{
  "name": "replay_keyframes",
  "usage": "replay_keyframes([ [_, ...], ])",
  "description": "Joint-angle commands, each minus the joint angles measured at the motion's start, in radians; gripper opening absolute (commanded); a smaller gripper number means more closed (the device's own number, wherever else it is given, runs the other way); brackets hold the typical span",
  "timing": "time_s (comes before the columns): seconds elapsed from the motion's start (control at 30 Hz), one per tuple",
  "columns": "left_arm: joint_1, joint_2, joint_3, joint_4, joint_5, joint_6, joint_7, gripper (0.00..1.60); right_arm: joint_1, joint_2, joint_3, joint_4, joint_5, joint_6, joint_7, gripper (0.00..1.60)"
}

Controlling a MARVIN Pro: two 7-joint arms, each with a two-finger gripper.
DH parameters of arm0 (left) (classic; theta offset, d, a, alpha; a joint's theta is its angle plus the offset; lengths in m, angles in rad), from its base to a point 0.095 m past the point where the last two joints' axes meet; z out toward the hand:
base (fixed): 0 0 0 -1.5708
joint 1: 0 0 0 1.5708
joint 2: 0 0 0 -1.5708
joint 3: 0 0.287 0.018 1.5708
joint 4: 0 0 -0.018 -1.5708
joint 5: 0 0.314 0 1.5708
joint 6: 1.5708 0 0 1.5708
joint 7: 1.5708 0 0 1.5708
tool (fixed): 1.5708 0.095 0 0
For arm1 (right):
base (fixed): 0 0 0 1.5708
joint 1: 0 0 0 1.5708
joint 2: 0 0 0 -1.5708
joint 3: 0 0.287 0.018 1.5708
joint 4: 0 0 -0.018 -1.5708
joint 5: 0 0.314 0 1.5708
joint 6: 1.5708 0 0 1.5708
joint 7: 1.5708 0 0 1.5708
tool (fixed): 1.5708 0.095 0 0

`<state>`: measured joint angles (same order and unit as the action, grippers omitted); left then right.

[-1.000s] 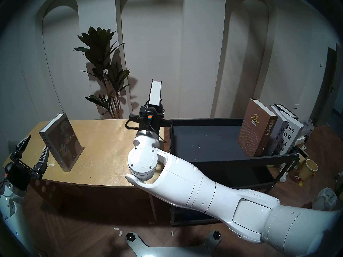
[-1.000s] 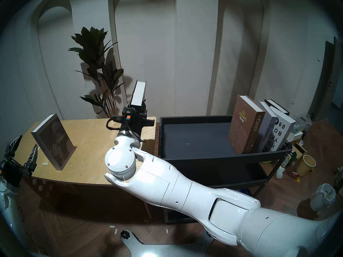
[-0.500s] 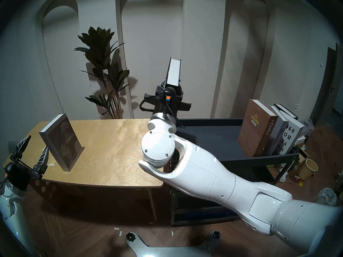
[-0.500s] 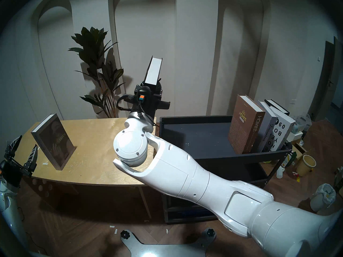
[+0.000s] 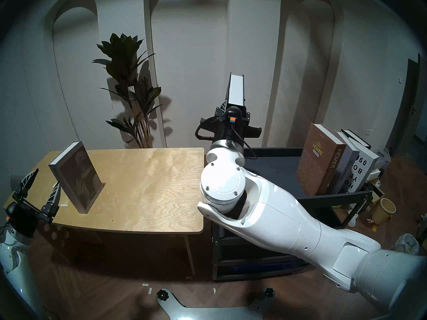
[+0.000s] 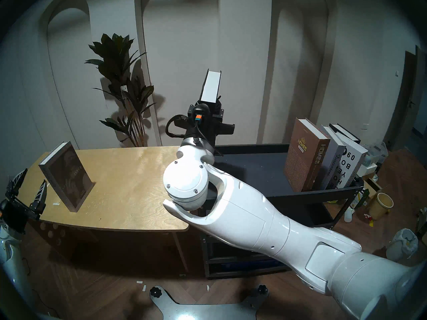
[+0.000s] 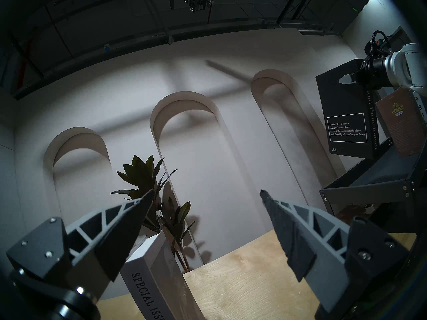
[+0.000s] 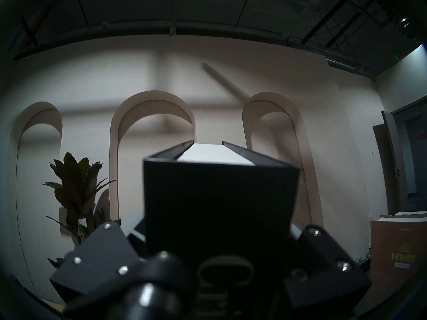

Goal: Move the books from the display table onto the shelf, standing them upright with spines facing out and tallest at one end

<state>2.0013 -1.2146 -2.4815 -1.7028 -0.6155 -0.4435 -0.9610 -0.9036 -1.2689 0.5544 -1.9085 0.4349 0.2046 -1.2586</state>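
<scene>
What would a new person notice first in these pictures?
First, the big white right arm crossing the middle of the head view, its right gripper holding a black book high above the black shelf. Next, the row of books at the shelf's right end, and one grey book upright on the wooden table.

A black hardcover book point(image 8: 219, 204) fills the centre of the frame, white page edges showing along its top between the two covers. The right claw point(image 8: 217, 248) is clamped on its lower part, its mounts at both bottom corners. A brown "Homes" book point(image 8: 401, 250) stands at lower right. A potted plant point(image 8: 76, 192) stands at lower left, before an arched wall.
</scene>
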Motion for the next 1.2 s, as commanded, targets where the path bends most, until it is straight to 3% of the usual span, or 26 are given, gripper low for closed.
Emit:
replay_keyframes([
  [0.0,-0.003,0.005,-0.003,-0.008,-0.001,-0.002,-0.001,1.6,-0.027,0.102,0.032,-0.118,0.055,0.085,0.018,0.0],
  [0.23,-0.003,0.005,-0.003,-0.009,-0.001,-0.002,-0.001,1.6,-0.057,0.198,0.088,-0.205,0.129,0.173,0.03,0.0],
  [0.27,-0.003,0.005,-0.003,-0.009,-0.001,-0.002,-0.002,1.6,-0.069,0.223,0.142,-0.232,0.157,0.214,0.029,0.0],
  [0.4,-0.003,0.006,-0.003,-0.009,-0.001,-0.002,-0.002,1.6,-0.083,0.257,0.185,-0.257,0.189,0.25,0.034,0.0],
  [0.77,-0.002,0.006,-0.004,-0.012,-0.001,-0.002,-0.003,1.6,-0.202,0.405,0.359,-0.332,0.364,0.437,0.111,0.0],
  [0.9,-0.001,0.006,-0.005,-0.014,-0.001,-0.001,-0.003,1.6,-0.232,0.444,0.431,-0.33,0.394,0.424,0.153,0.0],
  [0.93,0.0,0.005,-0.006,-0.015,-0.002,-0.001,-0.003,1.6,-0.242,0.476,0.452,-0.349,0.395,0.377,0.199,0.0],
  [1.17,0.001,0.005,-0.006,-0.017,-0.002,0.001,-0.004,1.6,-0.281,0.524,0.468,-0.425,0.364,0.26,0.307,0.0],
])
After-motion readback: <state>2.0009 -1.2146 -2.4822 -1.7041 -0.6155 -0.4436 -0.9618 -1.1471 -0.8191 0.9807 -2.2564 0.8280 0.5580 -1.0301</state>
